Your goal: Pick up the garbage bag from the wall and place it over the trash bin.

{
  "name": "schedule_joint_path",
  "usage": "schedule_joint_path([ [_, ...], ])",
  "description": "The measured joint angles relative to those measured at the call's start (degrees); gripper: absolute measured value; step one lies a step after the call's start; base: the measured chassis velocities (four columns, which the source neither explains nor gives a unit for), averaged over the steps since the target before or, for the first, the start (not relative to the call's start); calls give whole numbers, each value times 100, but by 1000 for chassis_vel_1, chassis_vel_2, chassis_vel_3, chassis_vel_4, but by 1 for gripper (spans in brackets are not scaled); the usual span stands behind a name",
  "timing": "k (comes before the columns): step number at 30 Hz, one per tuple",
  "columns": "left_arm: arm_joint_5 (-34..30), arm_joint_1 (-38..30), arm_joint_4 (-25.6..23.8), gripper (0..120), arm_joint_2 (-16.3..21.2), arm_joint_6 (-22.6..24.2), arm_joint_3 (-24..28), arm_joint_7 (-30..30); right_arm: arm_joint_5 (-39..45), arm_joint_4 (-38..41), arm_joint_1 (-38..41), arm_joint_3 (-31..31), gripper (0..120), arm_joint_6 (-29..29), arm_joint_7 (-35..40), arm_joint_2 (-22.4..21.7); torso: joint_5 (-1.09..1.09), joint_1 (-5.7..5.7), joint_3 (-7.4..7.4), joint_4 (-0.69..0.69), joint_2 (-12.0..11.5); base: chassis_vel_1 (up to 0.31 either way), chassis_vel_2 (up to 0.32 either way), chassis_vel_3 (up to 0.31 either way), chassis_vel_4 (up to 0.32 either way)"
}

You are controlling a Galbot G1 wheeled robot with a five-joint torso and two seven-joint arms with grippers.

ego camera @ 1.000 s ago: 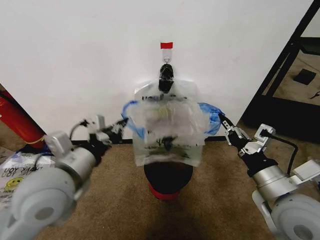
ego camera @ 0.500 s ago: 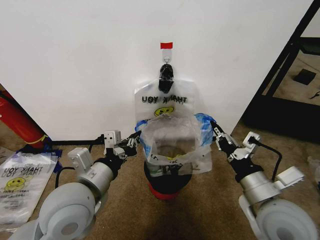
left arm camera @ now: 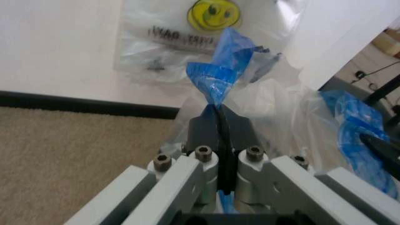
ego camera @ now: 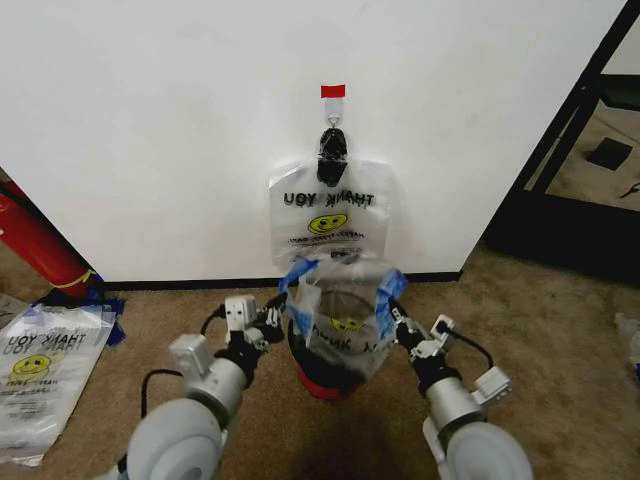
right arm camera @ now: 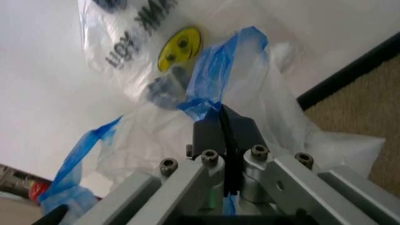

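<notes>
The trash bin (ego camera: 335,375) is largely hidden behind the garbage bag (ego camera: 345,315) stretched across it; only a dark body and red base show at 6 o'clock. The small print under the smiley on the hanging bag (ego camera: 328,215) is too small to read. A floor bag (ego camera: 40,370) at 8 o'clock is cut off by the edge.

Single bundle of bags (ego camera: 328,215) hangs on wall (ego camera: 150,130) behind trash bin (ego camera: 330,375).

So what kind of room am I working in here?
Probably a lab or test room rather than a home: brown carpet, a plain white wall with a red tape strip above a black hook holding spare bags, and black shelving at right.
</notes>
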Motion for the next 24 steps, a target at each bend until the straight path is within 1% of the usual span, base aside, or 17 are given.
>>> schedule_joint_path([
  [4,223,94,153,0,-14,-83,63,4,-421,-156,-180,-175,0,138,-76,66,0,0,0,0,0,0,0,0,0],
  [8,251,85,174,0,-12,-73,87,-35,-626,-184,-325,-213,0,191,-71,102,0,0,0,0,0,0,0,0,0],
  [12,264,67,208,0,126,229,-33,-280,-1083,17,-713,-94,0,70,153,63,0,0,0,0,0,0,0,0,0],
  [14,238,84,194,0,191,371,-105,-390,-1107,238,-916,-20,0,13,228,13,0,0,0,-1,0,0,0,0,0],
  [15,238,84,194,0,191,371,-105,-390,-1107,238,-916,-20,0,13,228,13,0,0,0,-1,0,0,0,0,0],
  [21,219,303,-59,0,363,697,-167,-491,-1137,777,-1301,47,0,-172,563,-69,0,0,0,0,0,0,0,0,0],
  [24,269,395,-63,0,384,732,-157,-495,-1177,836,-1362,37,0,-269,731,-62,0,0,0,0,0,0,0,0,0],
])
